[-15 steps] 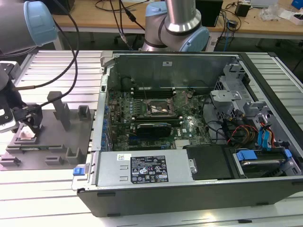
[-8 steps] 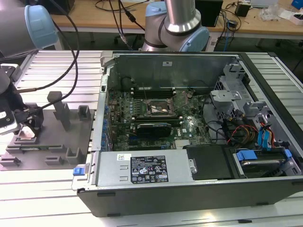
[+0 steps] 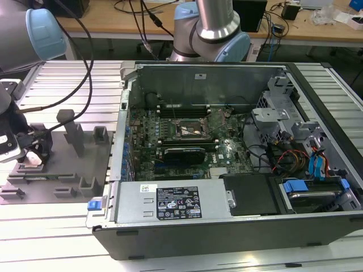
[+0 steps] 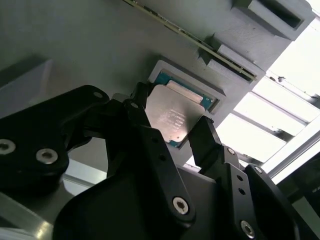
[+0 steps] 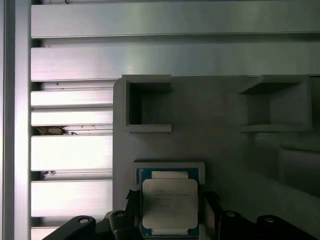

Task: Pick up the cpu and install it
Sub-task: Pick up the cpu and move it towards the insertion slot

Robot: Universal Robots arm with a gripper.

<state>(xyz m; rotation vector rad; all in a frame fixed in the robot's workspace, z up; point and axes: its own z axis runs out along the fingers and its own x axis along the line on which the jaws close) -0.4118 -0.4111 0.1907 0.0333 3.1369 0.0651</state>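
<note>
Robotics lab / PC-assembly workshop. Exterior view: open black desktop computer case (image 3: 204, 79) w/ green motherboard (image 3: 144, 122) at centre, lying on ribbed aluminium-slat table (image 3: 62, 238); flat grey fixture plate (image 3: 57, 164) w/ upright blocks at 9 o'clock; silver-and-pale-blue robot arm (image 3: 212, 22), long wooden bench (image 3: 317, 29) w/ loose black cables (image 3: 139, 14) at 12 o'clock. In both wrist views, small square silver-topped cpu (image 5: 169, 202) (image 4: 172, 117) sits in a nest on that plate.
</note>
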